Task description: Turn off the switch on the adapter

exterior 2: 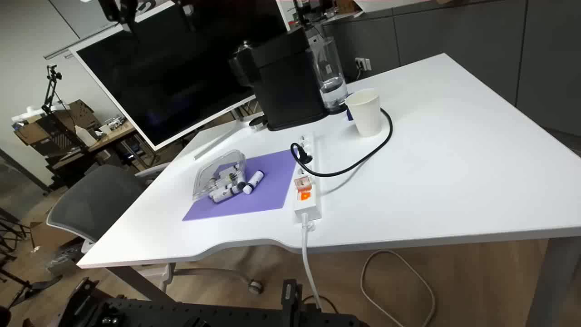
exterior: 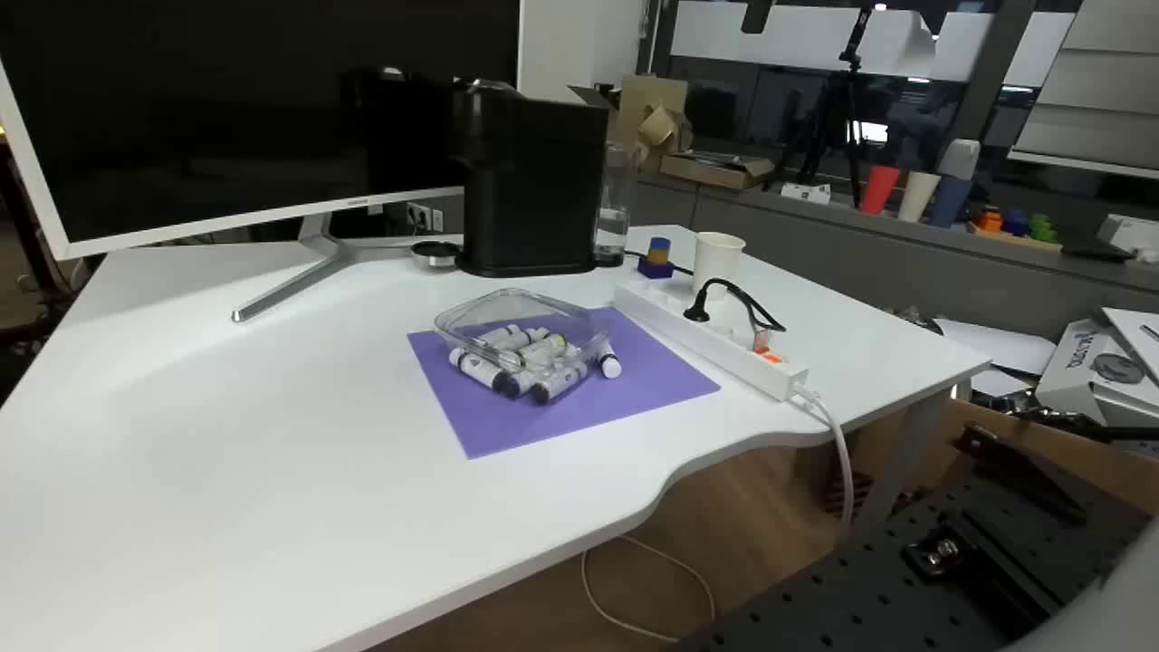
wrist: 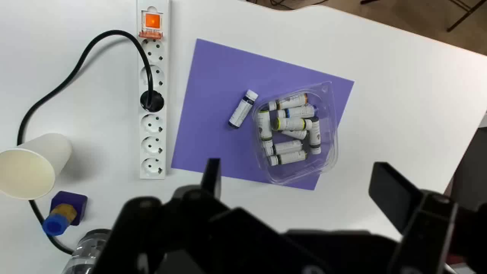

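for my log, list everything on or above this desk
long power strip: 1, white, on white desk
rocker switch: 1, orange, on strip
translucent cover: 1, reddish, beside switch
plug with cord: 1, black, in strip
cable: 1, white, from strip
rectangular sheet: 1, purple, beside strip
plastic tray: 1, clear, on sheet
cylindrical vials: 8+, white-labelled, in and beside tray
tapered cup: 1, white, beside strip
stacked block: 1, blue-yellow-purple, near cup
monitor: 1, white-framed, on desk
boxy machine: 1, black, near monitor
cylindrical tank: 1, clear, beside machine
round object: 1, silver-black, beside machine
gripper: 1, black, open over desk
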`<action>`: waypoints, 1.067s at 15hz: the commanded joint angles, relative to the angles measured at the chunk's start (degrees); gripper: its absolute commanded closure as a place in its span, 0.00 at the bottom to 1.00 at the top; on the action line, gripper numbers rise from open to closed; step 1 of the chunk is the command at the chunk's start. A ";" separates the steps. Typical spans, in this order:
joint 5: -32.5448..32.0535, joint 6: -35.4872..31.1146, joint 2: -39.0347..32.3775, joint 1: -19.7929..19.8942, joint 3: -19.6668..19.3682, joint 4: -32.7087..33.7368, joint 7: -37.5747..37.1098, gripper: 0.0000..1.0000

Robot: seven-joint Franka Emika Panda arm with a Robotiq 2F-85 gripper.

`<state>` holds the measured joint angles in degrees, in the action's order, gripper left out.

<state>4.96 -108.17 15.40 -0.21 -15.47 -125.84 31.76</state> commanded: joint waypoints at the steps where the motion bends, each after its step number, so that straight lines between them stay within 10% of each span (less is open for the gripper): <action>1: 0.41 0.07 -0.16 1.61 1.46 0.13 0.34 0.00; 9: 0.41 0.04 -0.15 1.61 1.46 0.14 0.34 0.00; 16: -7.56 -18.57 -0.66 4.13 2.97 -10.85 0.20 0.00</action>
<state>0.52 -119.92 15.05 2.10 -13.08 -132.05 31.77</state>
